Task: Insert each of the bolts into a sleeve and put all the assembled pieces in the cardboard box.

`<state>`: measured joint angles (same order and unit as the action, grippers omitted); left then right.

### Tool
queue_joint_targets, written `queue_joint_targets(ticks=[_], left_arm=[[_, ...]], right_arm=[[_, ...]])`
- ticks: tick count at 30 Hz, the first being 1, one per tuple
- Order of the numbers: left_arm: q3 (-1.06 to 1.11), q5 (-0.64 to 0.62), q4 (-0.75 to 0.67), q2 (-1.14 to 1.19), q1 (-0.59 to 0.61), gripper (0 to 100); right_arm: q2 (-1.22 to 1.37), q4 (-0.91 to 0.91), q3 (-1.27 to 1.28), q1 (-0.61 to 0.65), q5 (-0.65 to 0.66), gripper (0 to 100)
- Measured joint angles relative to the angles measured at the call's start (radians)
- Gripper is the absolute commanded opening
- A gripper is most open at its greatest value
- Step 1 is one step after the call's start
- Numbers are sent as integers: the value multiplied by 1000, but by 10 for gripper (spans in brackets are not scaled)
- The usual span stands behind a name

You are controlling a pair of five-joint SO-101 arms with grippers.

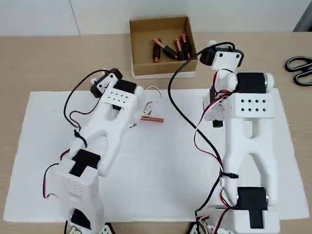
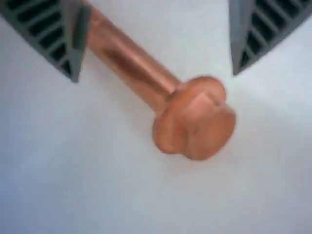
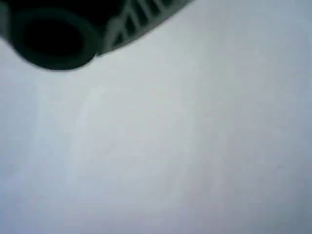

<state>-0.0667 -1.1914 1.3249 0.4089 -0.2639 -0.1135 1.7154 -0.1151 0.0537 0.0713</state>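
The white sheet covers most of the wooden table. Its widest bare stretch lies between the two arms and runs down toward 6 o'clock. At 12 o'clock the cardboard box sits at the sheet's far edge with its top open and several assembled pieces lying inside. Scissors rest on bare wood near 2 o'clock, off the sheet and well apart from everything else.

The copper bolt lies flat on the sheet just above centre, with its long axis running roughly 9 to 3 o'clock. The left gripper hangs directly over it with its fingers spread wide. They straddle the bolt without clamping it: the shaft runs right up beside one finger, while the flanged head sits on the sheet just clear of the tips.

The right gripper is at about 3 o'clock of the bolt and well apart from it. It holds a black sleeve against its ribbed finger. The sleeve's hollow end faces the wrist camera, so its axis points roughly along that line of sight.
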Motion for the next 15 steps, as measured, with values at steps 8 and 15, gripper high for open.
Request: queue_joint_targets(ticks=[8, 15], left_arm=[[0, -21, -14, 0, 0, 71], [-8, -18, -18, -2, -2, 58]], right_arm=[[0, 0, 0, 0, 0, 4], [0, 0, 2, 0, 0, 4]])
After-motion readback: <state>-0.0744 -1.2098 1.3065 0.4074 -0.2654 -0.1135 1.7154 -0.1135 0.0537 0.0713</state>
